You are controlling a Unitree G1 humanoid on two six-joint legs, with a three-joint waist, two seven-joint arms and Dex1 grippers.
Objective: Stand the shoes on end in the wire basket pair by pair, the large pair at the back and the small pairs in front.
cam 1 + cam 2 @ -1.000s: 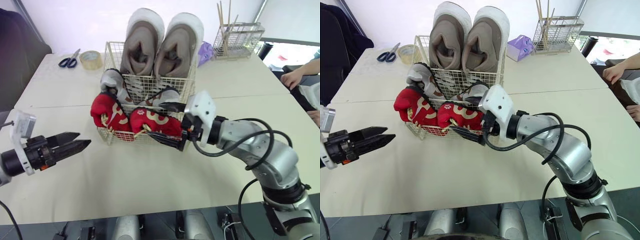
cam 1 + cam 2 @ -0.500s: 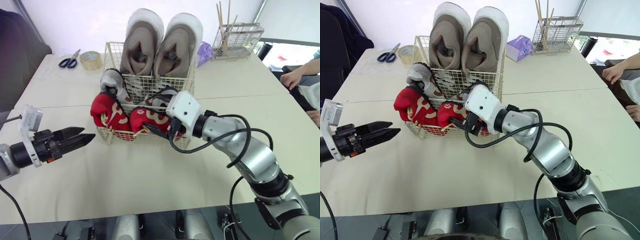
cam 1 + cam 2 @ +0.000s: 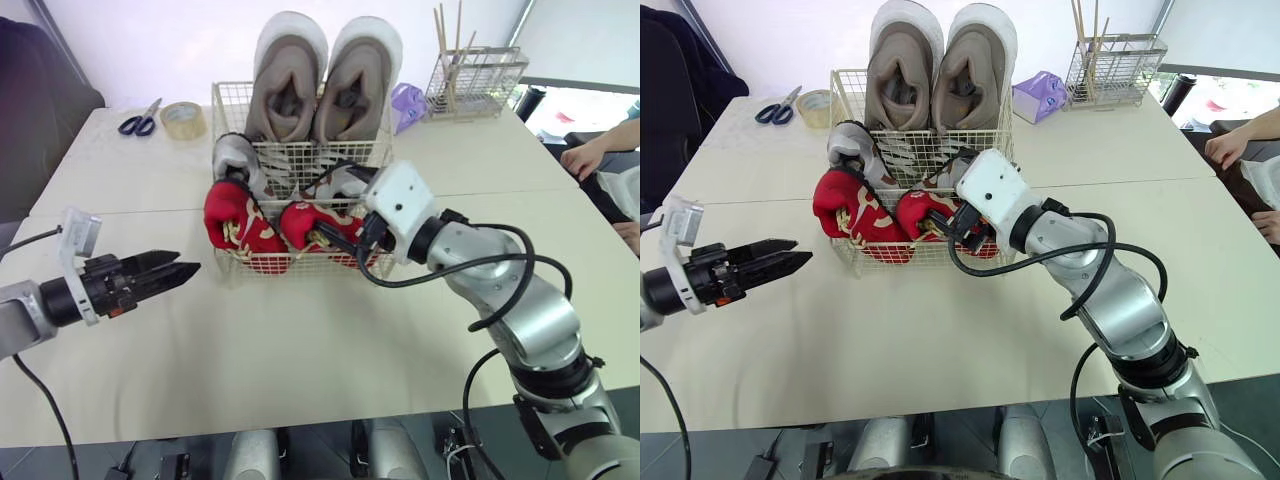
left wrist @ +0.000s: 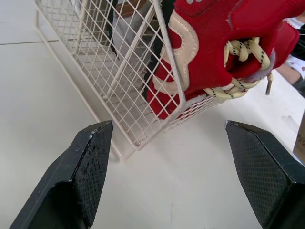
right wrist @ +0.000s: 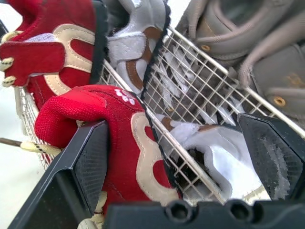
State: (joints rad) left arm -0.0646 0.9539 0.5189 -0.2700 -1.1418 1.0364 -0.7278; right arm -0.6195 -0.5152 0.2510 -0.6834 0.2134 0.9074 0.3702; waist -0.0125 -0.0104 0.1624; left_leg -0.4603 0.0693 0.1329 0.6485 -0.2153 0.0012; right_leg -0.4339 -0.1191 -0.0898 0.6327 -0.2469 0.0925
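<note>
The wire basket (image 3: 228, 105) stands mid-table. Two large taupe shoes (image 3: 285, 85) stand on end along its back. Two grey-and-white small shoes (image 3: 236, 160) sit in the middle. A pair of red small shoes (image 3: 236, 218) leans over the front wall. My right gripper (image 3: 340, 232) is open at the basket's front right, its fingers (image 5: 81, 171) spread around the right red shoe (image 5: 109, 138) and the wire wall. My left gripper (image 3: 178, 266) hovers open over the table just left of the basket, pointing at the left red shoe (image 4: 214, 52).
Scissors (image 3: 140, 120) and a tape roll (image 3: 182, 118) lie at the back left. A purple packet (image 3: 408, 100) and a wire rack with sticks (image 3: 475, 80) stand at the back right. A person's hand (image 3: 585, 155) rests at the right edge.
The basket has turned and slid right, so its front wall now faces me squarely. My right gripper moved with it. My left gripper has come closer to the basket.
</note>
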